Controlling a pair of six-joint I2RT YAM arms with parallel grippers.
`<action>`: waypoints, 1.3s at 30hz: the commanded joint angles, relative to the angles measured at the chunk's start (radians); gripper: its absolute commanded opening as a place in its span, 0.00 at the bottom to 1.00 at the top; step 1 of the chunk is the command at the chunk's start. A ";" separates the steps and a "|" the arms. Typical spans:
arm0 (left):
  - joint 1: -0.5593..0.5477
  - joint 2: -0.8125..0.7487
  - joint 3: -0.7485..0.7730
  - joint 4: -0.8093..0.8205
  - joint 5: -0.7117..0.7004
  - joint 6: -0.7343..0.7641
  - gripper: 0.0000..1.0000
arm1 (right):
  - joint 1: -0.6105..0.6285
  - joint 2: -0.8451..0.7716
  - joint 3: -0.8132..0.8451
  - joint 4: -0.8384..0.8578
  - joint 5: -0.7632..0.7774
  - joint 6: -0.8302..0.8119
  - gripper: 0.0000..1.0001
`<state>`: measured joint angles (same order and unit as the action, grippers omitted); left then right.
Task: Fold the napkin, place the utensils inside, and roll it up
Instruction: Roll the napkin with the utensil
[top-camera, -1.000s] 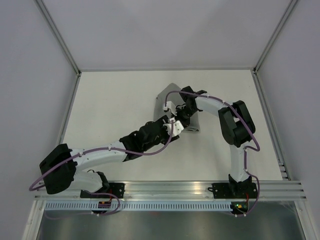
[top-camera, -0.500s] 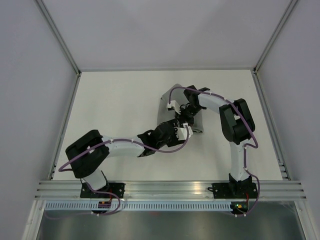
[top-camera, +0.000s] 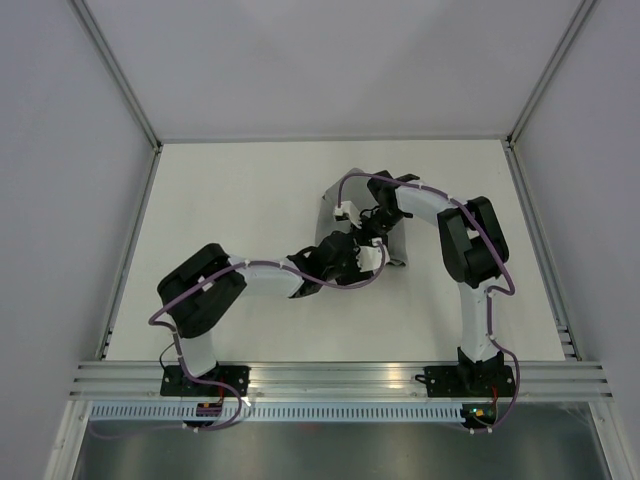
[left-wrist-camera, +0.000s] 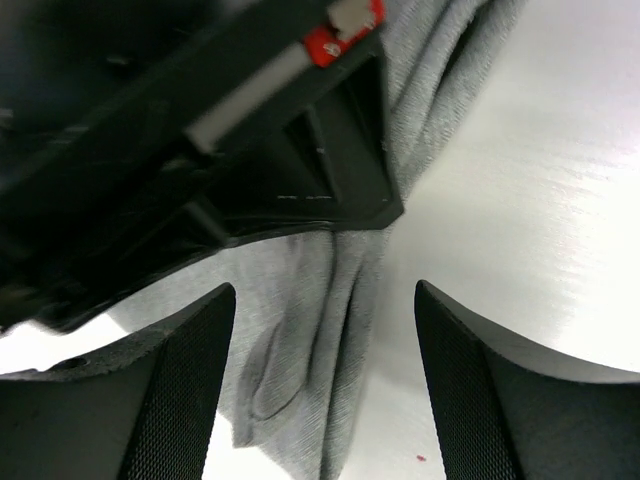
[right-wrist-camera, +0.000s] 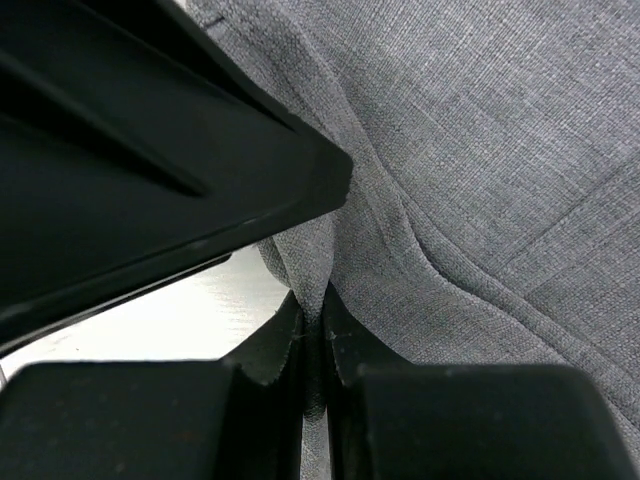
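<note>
Grey, woven, creased napkin (right-wrist-camera: 480, 150) lies folded, its long axis running far-to-near across the white counter (top-camera: 230, 200); right jaws pinch its fold, left jaws stand wide apart.

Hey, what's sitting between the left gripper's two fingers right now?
In the left wrist view, a bunched fold of the napkin lies between the fingers of the open left gripper, with bare table beside it.

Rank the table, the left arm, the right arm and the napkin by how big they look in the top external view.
1. table, by far the largest.
2-3. left arm and right arm: similar spread, too close to rank.
4. napkin: smallest showing, largely hidden under the arms.
</note>
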<state>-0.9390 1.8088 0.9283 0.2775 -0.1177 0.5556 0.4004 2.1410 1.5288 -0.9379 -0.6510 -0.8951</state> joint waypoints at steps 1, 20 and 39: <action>0.003 0.038 0.041 0.002 0.056 0.021 0.76 | -0.009 0.122 -0.064 -0.065 0.212 -0.045 0.09; 0.043 0.161 0.127 -0.146 0.184 -0.083 0.44 | -0.009 0.142 -0.035 -0.085 0.215 -0.031 0.09; 0.075 0.247 0.260 -0.400 0.297 -0.140 0.02 | -0.046 0.066 -0.062 -0.091 0.104 0.022 0.36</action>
<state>-0.8852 1.9770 1.1820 0.0044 0.1139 0.4870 0.3637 2.1487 1.5352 -0.9806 -0.6876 -0.8478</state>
